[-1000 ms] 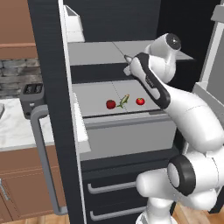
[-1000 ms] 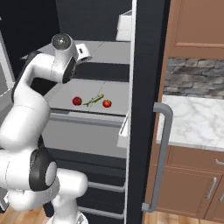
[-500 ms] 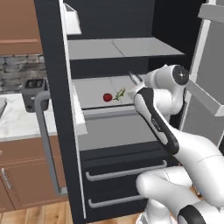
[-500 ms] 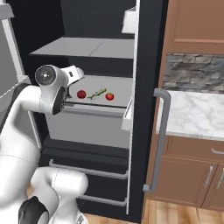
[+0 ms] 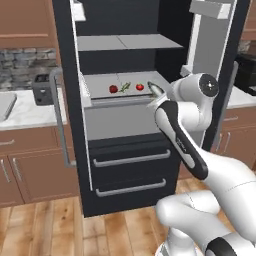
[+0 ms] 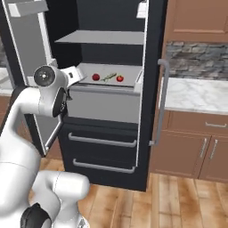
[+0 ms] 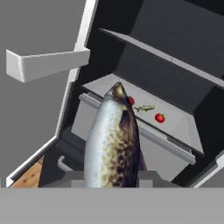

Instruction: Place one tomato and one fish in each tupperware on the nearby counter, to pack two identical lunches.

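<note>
A dark silvery grey fish (image 7: 111, 144) stands upright between my fingers, and my gripper (image 7: 112, 178) is shut on it. The gripper (image 5: 155, 92) hangs just outside the open fridge, at the front right corner of the middle shelf (image 5: 102, 85), and it shows at the shelf's left end (image 6: 72, 75) in the right base view. On that shelf lie two red tomatoes (image 5: 113, 89) (image 5: 140, 86) with a yellowish green fish (image 5: 125, 87) between them. The white marble counter (image 6: 196, 93) runs right of the fridge. The tupperware is out of view.
Both black fridge doors stand open, one with a long grey handle (image 6: 160, 102), the other with white door bins (image 5: 212, 9). A dark toaster (image 5: 42, 90) sits on the left counter (image 5: 22, 110). Two drawers (image 5: 130, 172) close the fridge's lower part above the wooden floor.
The whole picture has shifted: the base has backed away from the fridge. The hand has come out of the shelf with the grey fish still in it. Tomatoes and green fish lie as before.
</note>
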Available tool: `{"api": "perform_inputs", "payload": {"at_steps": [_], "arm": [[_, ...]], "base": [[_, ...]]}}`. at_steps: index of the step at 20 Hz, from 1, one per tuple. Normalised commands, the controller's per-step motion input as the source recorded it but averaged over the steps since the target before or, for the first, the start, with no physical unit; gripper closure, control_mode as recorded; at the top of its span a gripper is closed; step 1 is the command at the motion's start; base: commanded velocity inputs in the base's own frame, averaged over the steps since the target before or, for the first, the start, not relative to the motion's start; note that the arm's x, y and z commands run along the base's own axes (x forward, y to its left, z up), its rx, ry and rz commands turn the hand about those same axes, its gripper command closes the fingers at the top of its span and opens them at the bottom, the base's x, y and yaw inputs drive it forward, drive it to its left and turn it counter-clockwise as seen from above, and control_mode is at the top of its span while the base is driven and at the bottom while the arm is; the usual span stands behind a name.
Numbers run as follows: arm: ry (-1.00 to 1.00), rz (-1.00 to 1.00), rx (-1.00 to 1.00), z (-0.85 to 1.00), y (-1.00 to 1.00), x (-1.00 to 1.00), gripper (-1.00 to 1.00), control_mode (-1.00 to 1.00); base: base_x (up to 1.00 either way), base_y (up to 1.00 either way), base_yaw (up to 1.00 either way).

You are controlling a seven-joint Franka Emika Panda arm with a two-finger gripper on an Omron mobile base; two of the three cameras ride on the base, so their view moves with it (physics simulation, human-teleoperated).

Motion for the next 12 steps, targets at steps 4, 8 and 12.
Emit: {"api": "perform_inputs", "payload": {"at_steps": [4, 8, 12], "arm": [[0.0, 0.0, 0.0, 0.0, 0.0, 0.0, 1.0, 1.0], [0.0, 0.0, 0.0, 0.0, 0.0, 0.0, 1.0, 1.0], [0.0, 0.0, 0.0, 0.0, 0.0, 0.0, 1.0, 1.0]], "base": [[-0.45, 0.74, -0.04], [-0.33, 0.99, -0.06], [-0.29, 1.0, -0.06]]}}
